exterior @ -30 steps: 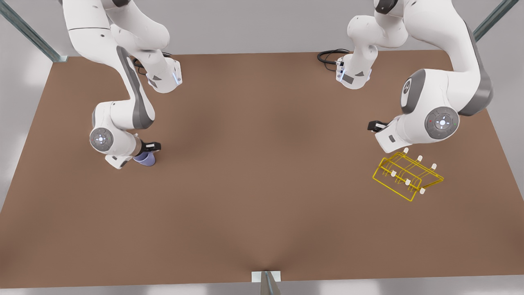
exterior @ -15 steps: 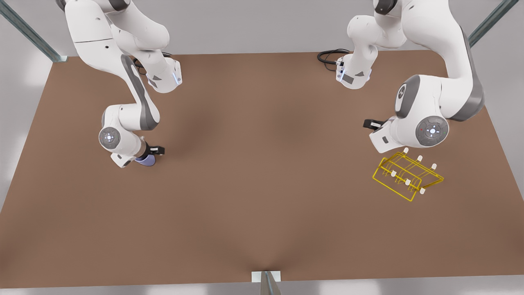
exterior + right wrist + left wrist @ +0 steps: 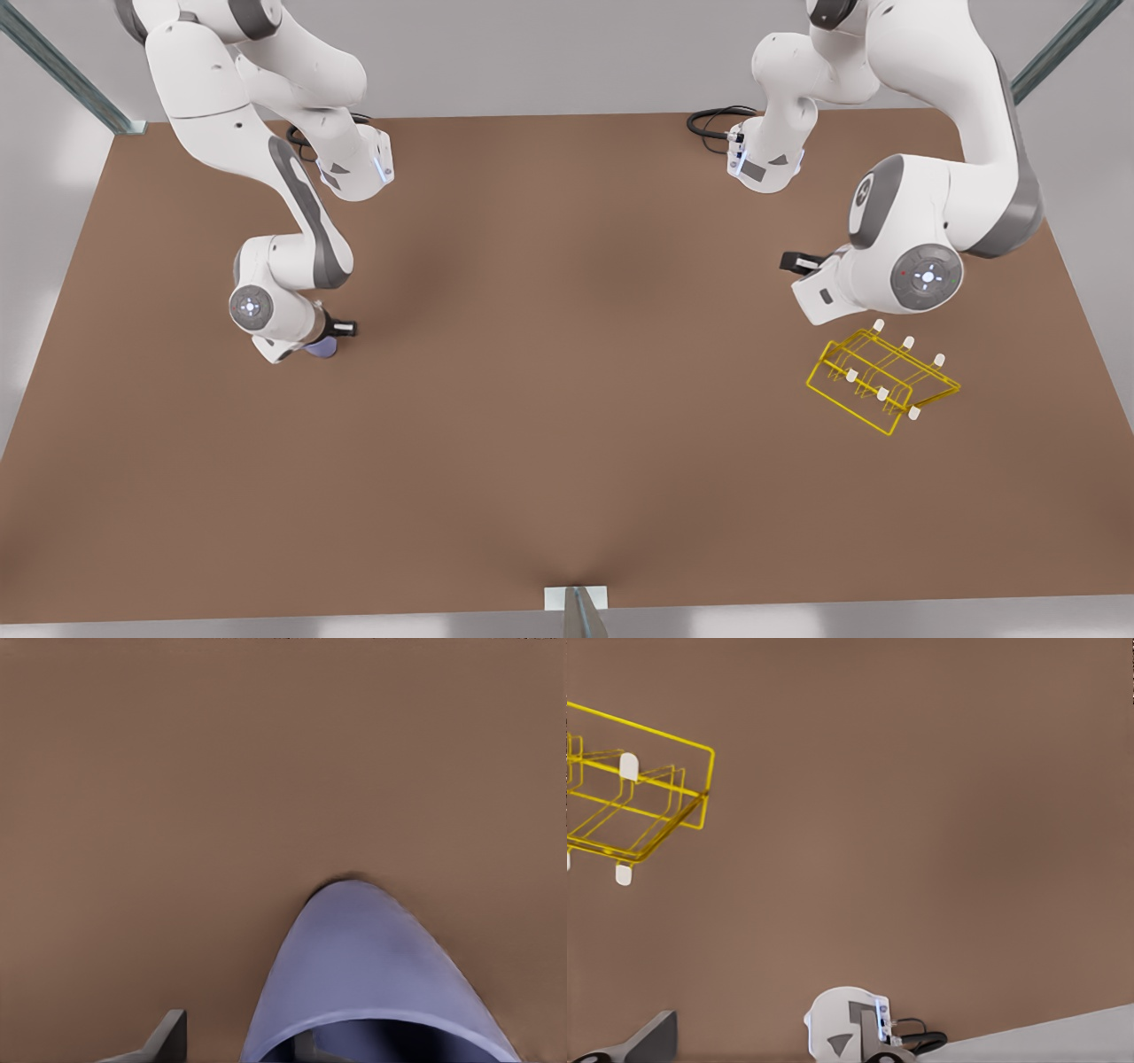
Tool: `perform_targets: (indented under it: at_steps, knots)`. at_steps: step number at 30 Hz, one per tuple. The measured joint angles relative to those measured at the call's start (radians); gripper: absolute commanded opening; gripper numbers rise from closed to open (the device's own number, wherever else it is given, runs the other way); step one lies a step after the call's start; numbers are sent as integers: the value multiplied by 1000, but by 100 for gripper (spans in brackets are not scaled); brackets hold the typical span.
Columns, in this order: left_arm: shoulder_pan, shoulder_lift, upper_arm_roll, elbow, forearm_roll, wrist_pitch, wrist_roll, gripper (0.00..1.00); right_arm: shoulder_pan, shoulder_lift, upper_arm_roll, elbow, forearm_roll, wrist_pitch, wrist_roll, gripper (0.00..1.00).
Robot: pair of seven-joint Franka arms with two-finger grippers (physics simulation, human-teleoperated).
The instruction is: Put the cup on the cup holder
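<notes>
The cup (image 3: 322, 348) sits on the brown table (image 3: 567, 399) at the front view's left, largely covered by the wrist of the arm above it. The right wrist view shows it close up (image 3: 376, 983), mouth toward the camera, with one dark finger (image 3: 164, 1038) outside its wall and what looks like another just inside the rim. The right gripper (image 3: 330, 335) therefore appears to straddle the cup's wall near the rim; judged from this, it is set for a rim pinch, but whether the fingers are pressed onto the wall or only standing either side of it cannot be told. Whether the cup is off the table cannot be told either. The cup holder (image 3: 881, 381) stands well apart, at the front view's right, its white-capped pegs upright and bare. The left gripper (image 3: 797, 262) hangs just beside the holder, on the side farther from the front camera and above it, holding nothing; its wrist camera sees the rack (image 3: 633, 811) off to one side and both finger tips, set wide apart, so it is open. That arm waits, likely so the rack remains unobstructed. In my judgement the transfer across the table is not yet done.
</notes>
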Motion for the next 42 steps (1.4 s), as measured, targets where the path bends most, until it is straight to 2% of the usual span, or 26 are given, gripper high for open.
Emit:
perform_targets:
  at_steps: [10,16,18,22,25,32,39,42]
  knots:
    - [-3,0,0,1,1,-4,-2,100,-8,-2,-2,12,6,26,2,21]
    - [-2,-2,1,3,2,-4,-3,100,6,-34,7,100,80,-39,8,21]
    - [-3,-1,1,3,2,-4,-3,100,1,-40,45,131,122,-65,8,21]
    - [-3,-1,0,4,2,-4,-3,100,14,11,176,269,361,-95,11,21]
    - [-3,-1,0,4,2,-4,-4,100,103,135,220,423,565,-82,11,21]
    - [-2,1,0,4,3,-4,-4,100,395,614,271,951,867,70,-12,21]
    - [-3,7,0,3,5,-4,-5,100,617,883,313,1321,1034,264,-28,21]
    - [-3,8,0,3,5,-4,-5,100,659,954,353,1369,1053,343,-32,21]
